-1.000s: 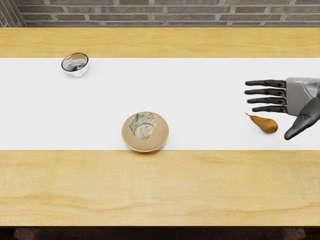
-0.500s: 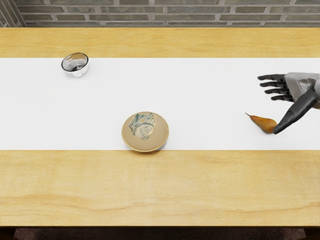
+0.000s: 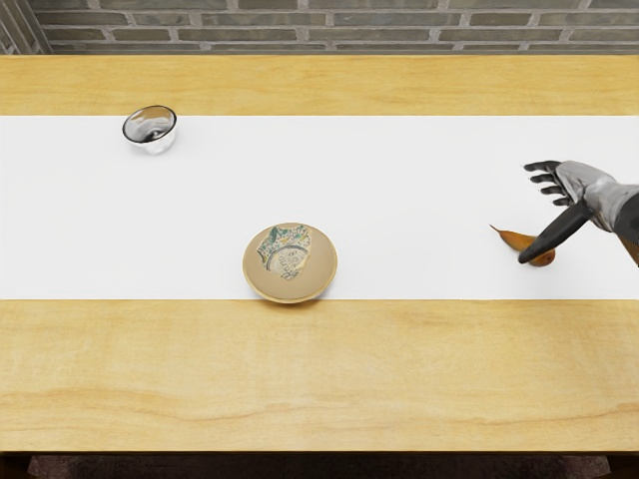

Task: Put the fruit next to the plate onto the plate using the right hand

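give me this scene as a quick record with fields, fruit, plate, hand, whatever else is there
fruit: pear, lying on the white runner, far to the right of the plate
plate: patterned plate, mid-runner, nothing on it
right hand: right hand open, thumb crossing over the pear; contact unclear
left hand: not in view
other: silver bowl, upper left on the runner
task state: pear not yet grasped

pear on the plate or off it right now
Off. The pear lies on the white runner, far right of the plate, under the thumb of the open right robot hand.
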You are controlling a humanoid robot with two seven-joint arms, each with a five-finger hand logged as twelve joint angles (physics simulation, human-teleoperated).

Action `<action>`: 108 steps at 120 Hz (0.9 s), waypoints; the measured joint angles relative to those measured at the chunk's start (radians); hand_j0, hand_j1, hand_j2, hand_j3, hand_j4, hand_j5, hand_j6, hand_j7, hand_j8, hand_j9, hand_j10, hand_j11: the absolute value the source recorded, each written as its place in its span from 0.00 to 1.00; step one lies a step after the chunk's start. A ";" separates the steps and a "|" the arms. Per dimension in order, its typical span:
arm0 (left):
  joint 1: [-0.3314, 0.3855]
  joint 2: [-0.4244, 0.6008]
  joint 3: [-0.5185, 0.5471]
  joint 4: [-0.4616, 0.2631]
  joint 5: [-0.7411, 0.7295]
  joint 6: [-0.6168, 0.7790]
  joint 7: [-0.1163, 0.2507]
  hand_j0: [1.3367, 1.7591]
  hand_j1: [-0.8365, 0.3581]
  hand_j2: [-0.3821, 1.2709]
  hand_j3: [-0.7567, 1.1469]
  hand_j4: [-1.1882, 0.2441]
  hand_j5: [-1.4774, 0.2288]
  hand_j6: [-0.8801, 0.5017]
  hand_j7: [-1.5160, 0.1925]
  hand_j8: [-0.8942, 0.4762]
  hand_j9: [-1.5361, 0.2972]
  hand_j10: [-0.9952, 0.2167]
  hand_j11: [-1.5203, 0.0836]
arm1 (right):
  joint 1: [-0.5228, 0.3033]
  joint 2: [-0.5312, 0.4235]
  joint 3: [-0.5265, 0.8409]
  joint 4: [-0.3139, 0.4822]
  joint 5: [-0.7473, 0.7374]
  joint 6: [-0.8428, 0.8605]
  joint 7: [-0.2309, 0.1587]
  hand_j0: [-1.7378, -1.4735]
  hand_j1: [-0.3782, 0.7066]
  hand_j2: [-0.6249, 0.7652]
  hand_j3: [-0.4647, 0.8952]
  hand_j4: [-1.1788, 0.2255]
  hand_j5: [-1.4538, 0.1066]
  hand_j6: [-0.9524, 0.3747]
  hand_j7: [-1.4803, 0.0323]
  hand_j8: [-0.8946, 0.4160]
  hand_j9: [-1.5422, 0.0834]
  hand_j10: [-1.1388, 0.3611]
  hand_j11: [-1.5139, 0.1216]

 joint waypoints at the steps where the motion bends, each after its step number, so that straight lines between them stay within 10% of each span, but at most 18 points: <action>1: 0.000 0.000 0.000 0.000 0.000 0.000 0.000 0.76 0.99 0.23 0.40 0.83 0.87 0.64 0.89 0.65 0.84 0.82 0.95 | -0.003 0.001 0.000 -0.001 -0.003 -0.005 0.000 0.30 0.17 0.43 0.34 0.74 0.82 0.61 0.87 0.58 0.84 0.67 0.82; 108: 0.000 0.000 0.000 0.000 0.000 0.000 0.000 0.76 0.99 0.23 0.40 0.83 0.87 0.64 0.89 0.65 0.84 0.82 0.95 | -0.094 0.190 -0.072 -0.177 -0.118 -0.232 -0.003 0.30 0.38 0.41 0.34 0.61 0.66 0.47 0.70 0.43 0.69 0.54 0.67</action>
